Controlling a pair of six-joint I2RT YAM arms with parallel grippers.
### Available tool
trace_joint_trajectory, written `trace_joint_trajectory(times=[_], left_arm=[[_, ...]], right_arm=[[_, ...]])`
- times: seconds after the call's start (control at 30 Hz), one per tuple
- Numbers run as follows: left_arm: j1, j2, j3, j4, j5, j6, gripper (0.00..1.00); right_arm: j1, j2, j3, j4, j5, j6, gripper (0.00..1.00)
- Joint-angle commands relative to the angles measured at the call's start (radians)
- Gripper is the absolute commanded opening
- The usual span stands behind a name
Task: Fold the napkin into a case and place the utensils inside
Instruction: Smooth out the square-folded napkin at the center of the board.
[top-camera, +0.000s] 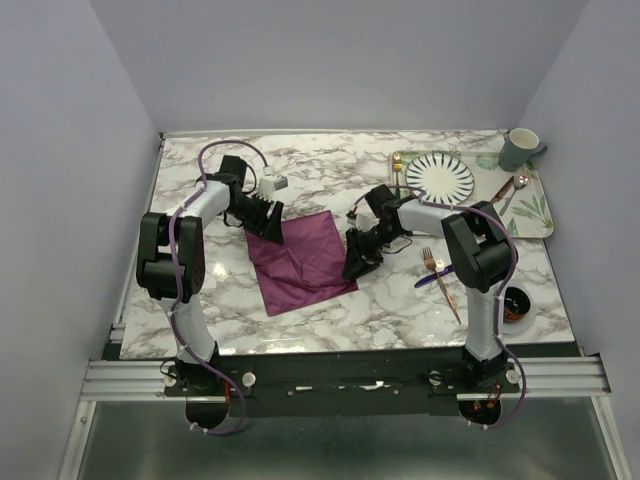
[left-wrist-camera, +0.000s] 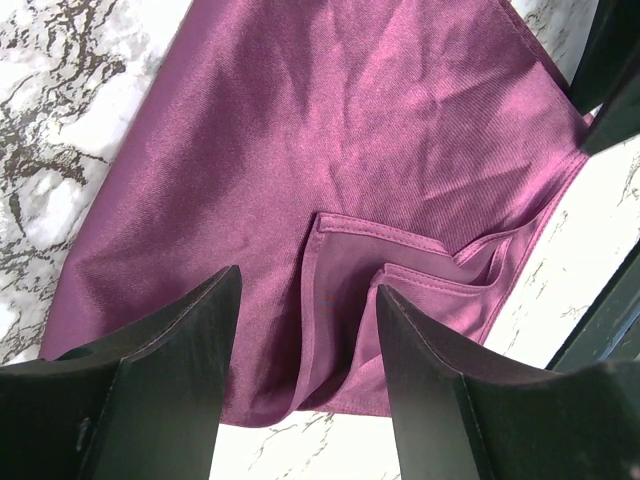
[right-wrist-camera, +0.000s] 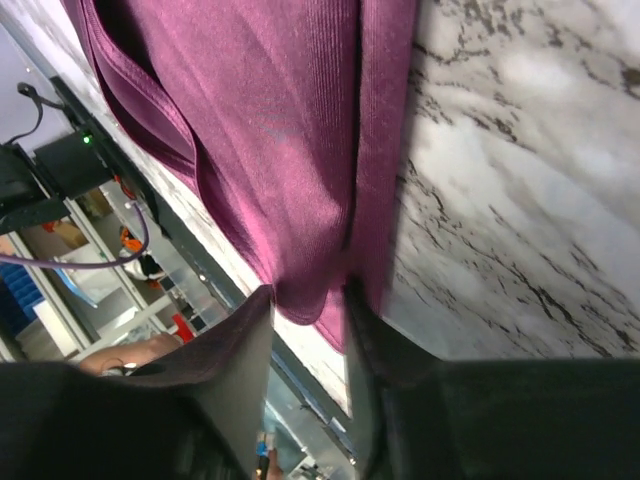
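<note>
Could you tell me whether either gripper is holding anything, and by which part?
The right gripper is still closing around the napkin's corner, not yet holding it; the left gripper is open, holding nothing.

No words, labels, brands, numbers or signs can be read in any view, whether on the napkin (top-camera: 300, 258), on the worktop (top-camera: 330, 160) around it, or on anything standing near it.
</note>
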Motion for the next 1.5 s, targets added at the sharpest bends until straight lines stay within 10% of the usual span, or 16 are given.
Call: trace_joint_trajectory(times=[0.0,0.57,1.47], left_arm=[[-0.006,-0.004,-0.011,0.000,0.013,0.027,0.66],[-0.031,0.077,0.007,-0.041,0.057,0.046,0.67],[-0.017,-0.268,-0.367,-0.149,0.053,0.564,0.52]], right_arm=[[0.015,0.026,0.024,0.014,0.009,0.002,0.36],[0.016,0.021,0.025,0.003,0.010,-0.005,0.01],[0.015,0.017,0.018,-0.006,0.046,-0.021,0.01]])
